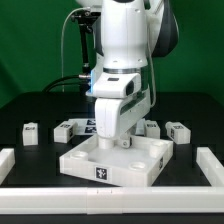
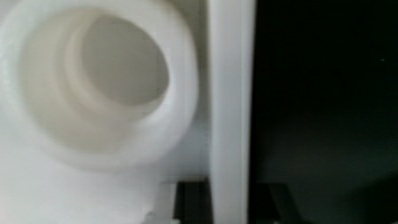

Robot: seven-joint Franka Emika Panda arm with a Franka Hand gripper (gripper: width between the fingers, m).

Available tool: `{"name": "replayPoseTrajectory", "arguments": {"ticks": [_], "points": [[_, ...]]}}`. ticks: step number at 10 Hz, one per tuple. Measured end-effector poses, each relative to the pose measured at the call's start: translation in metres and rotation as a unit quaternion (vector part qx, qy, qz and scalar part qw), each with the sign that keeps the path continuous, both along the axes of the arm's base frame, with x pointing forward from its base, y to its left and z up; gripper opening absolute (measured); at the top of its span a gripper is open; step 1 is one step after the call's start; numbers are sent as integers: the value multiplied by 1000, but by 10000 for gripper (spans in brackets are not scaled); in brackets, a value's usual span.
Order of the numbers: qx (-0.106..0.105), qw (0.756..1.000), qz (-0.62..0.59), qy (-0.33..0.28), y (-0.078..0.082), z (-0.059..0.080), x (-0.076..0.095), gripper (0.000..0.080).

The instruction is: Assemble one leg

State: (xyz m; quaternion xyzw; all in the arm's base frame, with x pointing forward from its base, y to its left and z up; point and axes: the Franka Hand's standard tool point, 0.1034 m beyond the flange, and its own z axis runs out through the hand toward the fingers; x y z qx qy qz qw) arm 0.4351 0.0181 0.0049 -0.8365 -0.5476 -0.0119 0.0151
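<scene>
Corner hole (image 2: pixel 107 90) at left of the wrist view; hand (image 1: pixel 113 142) low over tabletop (image 1: pixel 108 168) (grip cannot be told). Loose leg (image 1: pixel 30 132): probably light, rigid, slick plastic; pinch across flat sides.

We see the exterior view lit brightly and evenly, it seems from above; the white arm (image 1: pixel 125 40) stands out sharply against the dark worktop (image 1: pixel 25 110), and shadows are soft. The wrist view is blurred, out of focus, white surfaces glaring beside deep black.
</scene>
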Motion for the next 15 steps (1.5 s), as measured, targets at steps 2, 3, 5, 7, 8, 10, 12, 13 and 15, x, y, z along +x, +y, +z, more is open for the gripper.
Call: {"name": "replayPoseTrajectory", "arguments": {"ticks": [2, 3, 5, 7, 8, 10, 12, 13, 15], "points": [[-4, 997, 74, 14, -3, 3, 15, 58], [-5, 993, 115, 16, 0, 2, 21, 58], [-9, 989, 149, 15, 8, 2, 31, 58], [-8, 989, 147, 16, 7, 1, 30, 58], [-8, 989, 147, 16, 7, 1, 30, 58], [-10, 987, 162, 16, 16, 2, 37, 58], [-15, 980, 197, 20, 34, 2, 49, 58], [-16, 980, 197, 19, 33, 2, 52, 58], [-15, 980, 196, 19, 33, 2, 52, 58]]}}
